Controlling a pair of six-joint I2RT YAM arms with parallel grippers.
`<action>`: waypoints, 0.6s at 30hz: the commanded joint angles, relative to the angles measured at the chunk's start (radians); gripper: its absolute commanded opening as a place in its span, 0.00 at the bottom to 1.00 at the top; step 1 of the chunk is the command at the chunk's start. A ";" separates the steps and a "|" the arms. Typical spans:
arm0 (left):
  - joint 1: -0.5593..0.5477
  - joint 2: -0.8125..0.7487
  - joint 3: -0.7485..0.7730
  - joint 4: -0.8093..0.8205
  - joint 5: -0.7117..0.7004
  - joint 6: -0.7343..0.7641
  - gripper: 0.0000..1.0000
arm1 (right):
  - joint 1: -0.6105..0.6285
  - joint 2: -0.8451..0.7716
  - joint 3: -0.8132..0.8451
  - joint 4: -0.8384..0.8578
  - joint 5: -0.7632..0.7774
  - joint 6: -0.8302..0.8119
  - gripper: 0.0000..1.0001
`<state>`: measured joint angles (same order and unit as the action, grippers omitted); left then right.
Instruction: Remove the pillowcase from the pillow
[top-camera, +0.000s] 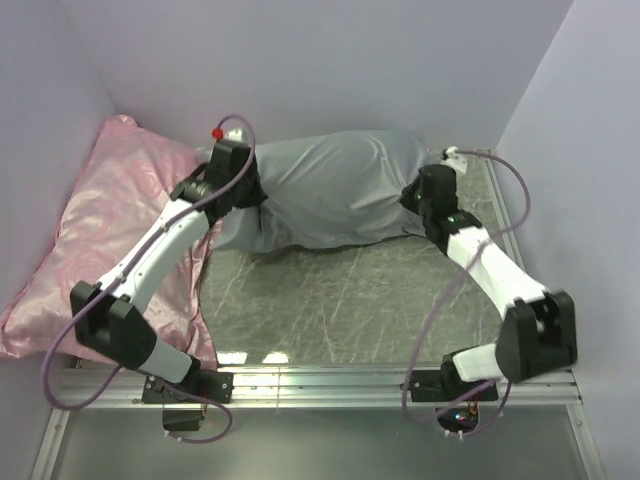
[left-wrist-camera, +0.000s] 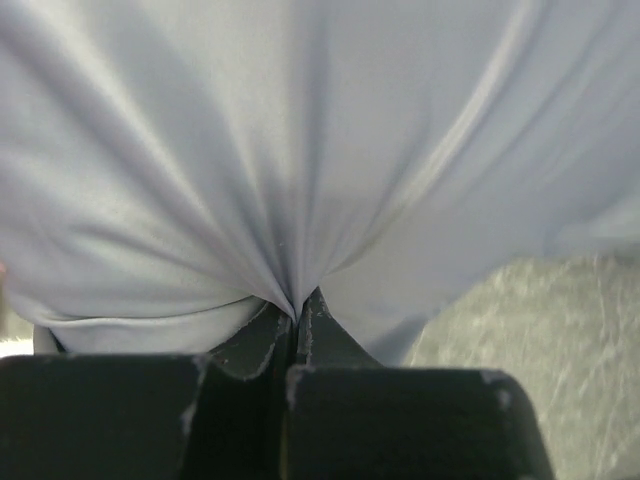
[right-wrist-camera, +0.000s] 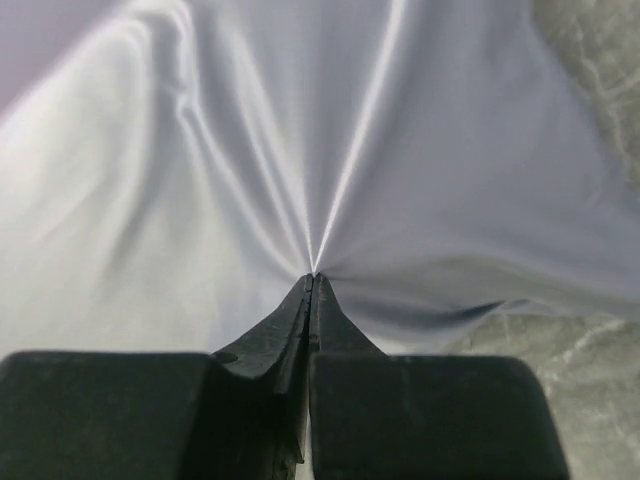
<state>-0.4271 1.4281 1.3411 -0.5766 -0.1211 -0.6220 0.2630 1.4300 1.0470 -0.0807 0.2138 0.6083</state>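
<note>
The silver-grey pillowcase (top-camera: 335, 185) billows in the air over the back of the table, empty now that the pillow is out of it. My left gripper (top-camera: 255, 205) is shut on a pinch of the pillowcase at its left end; the fabric (left-wrist-camera: 300, 180) fans out in taut folds from the fingertips. My right gripper (top-camera: 412, 205) is shut on a pinch of the pillowcase at its right end; the fabric (right-wrist-camera: 300, 150) radiates in tight creases from the tips.
A large pink rose-patterned pillow (top-camera: 110, 230) lies along the left wall, under my left arm. The grey marbled table top (top-camera: 330, 300) lies in front of the pillowcase. Lilac walls close in at back, left and right.
</note>
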 joint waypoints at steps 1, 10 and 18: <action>0.001 0.104 0.305 -0.029 -0.109 0.099 0.00 | 0.018 -0.182 -0.094 0.024 -0.039 0.033 0.00; 0.200 0.533 0.765 -0.210 -0.012 0.082 0.00 | 0.312 -0.249 -0.156 0.035 -0.028 0.053 0.00; 0.214 0.497 0.634 -0.100 0.075 0.070 0.73 | 0.400 -0.190 -0.107 -0.004 -0.031 0.009 0.05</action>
<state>-0.1776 2.0331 2.0033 -0.7673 -0.1093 -0.5423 0.6636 1.2530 0.9016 -0.0780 0.1757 0.6411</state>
